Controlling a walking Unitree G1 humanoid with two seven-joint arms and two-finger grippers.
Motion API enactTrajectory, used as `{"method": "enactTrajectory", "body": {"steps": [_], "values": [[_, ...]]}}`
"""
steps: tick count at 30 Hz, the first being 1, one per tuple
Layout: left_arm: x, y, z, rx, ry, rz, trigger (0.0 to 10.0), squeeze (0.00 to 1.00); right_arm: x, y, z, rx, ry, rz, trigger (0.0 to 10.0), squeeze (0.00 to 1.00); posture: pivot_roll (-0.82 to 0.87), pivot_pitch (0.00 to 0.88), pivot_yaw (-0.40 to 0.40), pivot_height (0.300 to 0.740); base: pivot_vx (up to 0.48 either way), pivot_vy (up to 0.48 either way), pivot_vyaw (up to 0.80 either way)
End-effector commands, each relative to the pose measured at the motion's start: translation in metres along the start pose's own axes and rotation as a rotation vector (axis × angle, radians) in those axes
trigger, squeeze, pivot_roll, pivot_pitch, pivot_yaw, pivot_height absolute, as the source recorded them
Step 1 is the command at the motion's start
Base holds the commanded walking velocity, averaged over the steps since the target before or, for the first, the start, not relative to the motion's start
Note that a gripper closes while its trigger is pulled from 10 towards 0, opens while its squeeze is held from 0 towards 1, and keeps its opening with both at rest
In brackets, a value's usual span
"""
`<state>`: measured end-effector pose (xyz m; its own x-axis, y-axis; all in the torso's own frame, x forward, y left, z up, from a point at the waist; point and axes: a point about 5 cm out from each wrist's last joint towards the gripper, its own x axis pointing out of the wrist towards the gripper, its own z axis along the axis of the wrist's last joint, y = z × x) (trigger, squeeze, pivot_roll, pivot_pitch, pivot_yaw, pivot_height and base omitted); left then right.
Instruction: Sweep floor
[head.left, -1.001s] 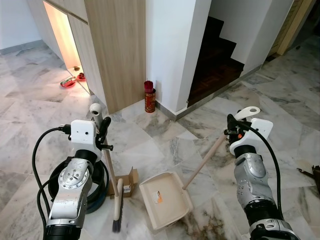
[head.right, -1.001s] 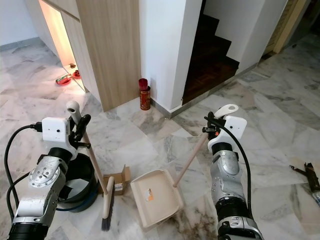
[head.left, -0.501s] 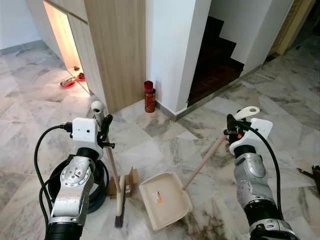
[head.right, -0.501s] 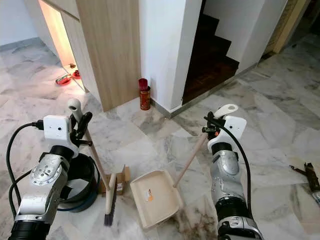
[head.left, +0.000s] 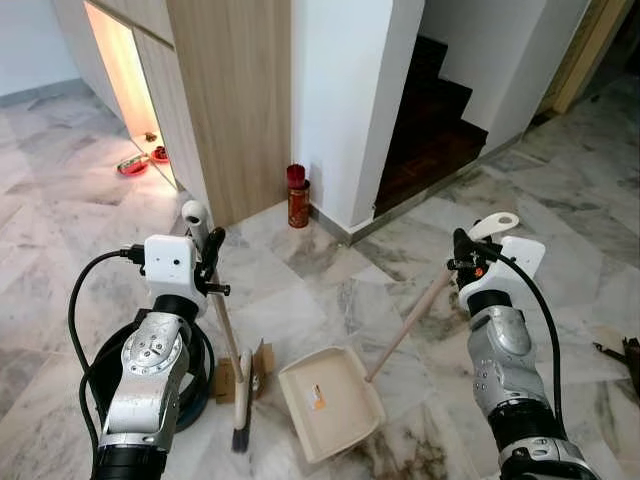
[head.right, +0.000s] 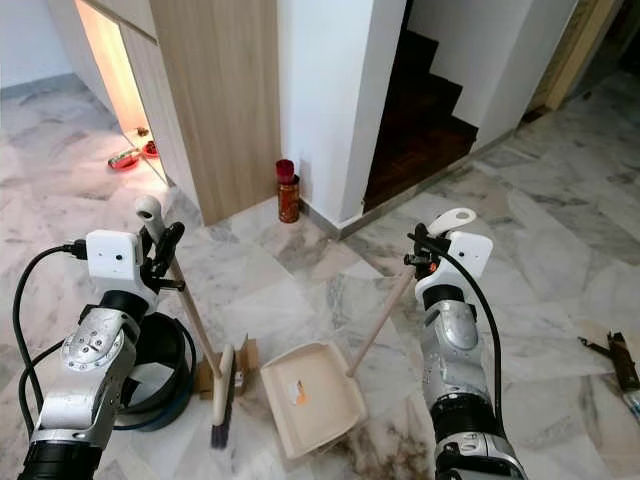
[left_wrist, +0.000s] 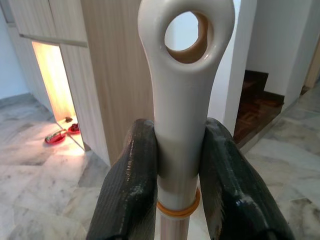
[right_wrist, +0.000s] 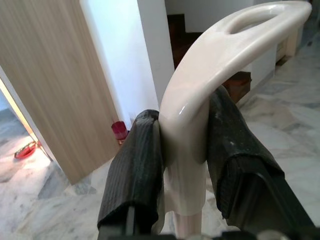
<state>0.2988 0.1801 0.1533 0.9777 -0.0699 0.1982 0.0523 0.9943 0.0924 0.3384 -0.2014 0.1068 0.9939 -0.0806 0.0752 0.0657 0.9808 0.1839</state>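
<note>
While the left gripper is clamping both black fingers around the cream plastic top of the long wooden-handled broom, the brush head is resting on the marble floor, touching a small brown cardboard box just left of the beige plastic dustpan. A black round bin is sitting at the near left. Further right, the right gripper is squeezing the dustpan's curved cream grip, its pan lying flat on the floor. A red cylindrical can is standing far off by the white wall.
</note>
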Motion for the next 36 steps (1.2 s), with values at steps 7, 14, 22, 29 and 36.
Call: {"method": "enactTrajectory", "body": {"steps": [7, 14, 22, 29, 36], "values": [[0.0052, -0.0036, 0.0105, 0.009, -0.058, -0.011, 10.0, 0.0, 0.0052, 0.0021, 0.0102, 0.003, -0.042, 0.006, 10.0, 0.0, 0.03, 0.0, -0.072, 0.74, 0.31, 0.0, 0.0], [0.006, -0.0035, 0.0118, 0.01, -0.063, -0.008, 10.0, 0.0, 0.0053, 0.0017, 0.0106, 0.003, -0.042, 0.007, 10.0, 0.0, 0.03, 0.0, -0.074, 0.74, 0.311, 0.0, 0.0], [0.0072, -0.0029, 0.0127, 0.02, -0.066, -0.005, 10.0, 0.0, 0.0053, 0.0026, 0.0096, 0.003, -0.037, 0.011, 10.0, 0.0, 0.03, 0.0, -0.078, 0.74, 0.252, 0.0, 0.0], [0.0095, 0.0006, 0.0174, 0.036, -0.079, -0.001, 10.0, 0.0, 0.0051, 0.0031, 0.0086, 0.001, -0.033, 0.012, 10.0, 0.0, 0.03, 0.0, -0.079, 0.74, 0.0, 0.0, 0.0], [0.0113, -0.0012, 0.018, 0.049, -0.076, -0.013, 10.0, 0.0, 0.0046, 0.0029, 0.0068, 0.004, -0.027, 0.011, 10.0, 0.0, 0.03, 0.0, -0.079, 0.74, 0.0, 0.0, 0.0]]}}
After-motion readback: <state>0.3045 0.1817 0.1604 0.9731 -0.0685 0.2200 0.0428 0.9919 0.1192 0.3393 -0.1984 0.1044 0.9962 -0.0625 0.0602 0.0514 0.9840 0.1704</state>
